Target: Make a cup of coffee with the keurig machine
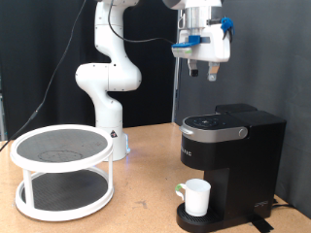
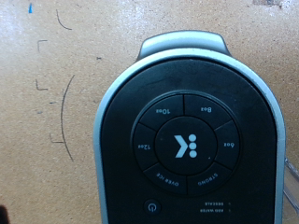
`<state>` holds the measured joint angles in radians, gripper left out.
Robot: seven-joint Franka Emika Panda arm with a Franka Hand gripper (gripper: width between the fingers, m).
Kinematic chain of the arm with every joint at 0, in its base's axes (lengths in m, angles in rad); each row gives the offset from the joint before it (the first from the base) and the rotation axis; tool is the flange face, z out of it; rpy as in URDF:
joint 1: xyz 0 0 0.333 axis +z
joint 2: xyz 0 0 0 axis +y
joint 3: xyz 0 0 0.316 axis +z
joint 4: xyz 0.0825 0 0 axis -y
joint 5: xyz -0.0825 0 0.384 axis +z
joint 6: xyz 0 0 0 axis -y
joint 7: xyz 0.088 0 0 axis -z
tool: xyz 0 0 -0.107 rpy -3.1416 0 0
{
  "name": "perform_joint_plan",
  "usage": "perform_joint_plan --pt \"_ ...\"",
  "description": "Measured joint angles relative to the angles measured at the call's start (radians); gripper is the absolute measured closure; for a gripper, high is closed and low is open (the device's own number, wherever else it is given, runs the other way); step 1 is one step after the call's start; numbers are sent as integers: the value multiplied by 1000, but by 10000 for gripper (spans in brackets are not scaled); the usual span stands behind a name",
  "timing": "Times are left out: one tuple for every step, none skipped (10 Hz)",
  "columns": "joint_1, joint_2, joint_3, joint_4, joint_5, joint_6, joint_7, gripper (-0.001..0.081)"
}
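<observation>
The black keurig machine (image 1: 231,146) stands on the wooden table at the exterior view's right, lid down. The white cup (image 1: 197,197) sits on its round drip base, under the spout, handle towards the exterior view's left. My gripper (image 1: 202,71) hangs high in the air above the machine's front, empty, its two fingers apart. The wrist view looks straight down on the machine's silver-rimmed top panel (image 2: 187,145) with its ring of buttons; a dark fingertip just shows in the bottom left corner.
A white two-tier round rack (image 1: 61,170) stands on the table at the exterior view's left. The arm's white base (image 1: 109,107) is behind it. A black curtain hangs at the back. A dark cable (image 2: 62,117) lies on the table beside the machine.
</observation>
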<state>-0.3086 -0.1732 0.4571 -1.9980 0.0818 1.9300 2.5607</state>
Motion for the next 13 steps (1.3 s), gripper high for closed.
perform_joint_plan --pt "0 17 4 0 -1 2 0 72" --pt "2 31 7 -2 -1 6 0 72" --pt "3 44 11 -4 -1 12 -1 72" --pt "3 53 16 -8 -1 19 -1 160" --pt "4 61 19 -13 -1 26 -5 160" --pt "4 68 24 -18 -1 32 -10 369" --pt "4 73 28 -27 0 36 -18 369" --pt "4 74 31 -40 0 42 -23 525" --pt "5 75 34 -54 0 50 -24 665" --pt "5 75 37 -70 0 58 -24 665" --pt "5 76 40 -86 0 69 -24 760" --pt "5 76 41 -100 0 80 -24 760" --pt "4 77 41 -112 0 88 -23 798"
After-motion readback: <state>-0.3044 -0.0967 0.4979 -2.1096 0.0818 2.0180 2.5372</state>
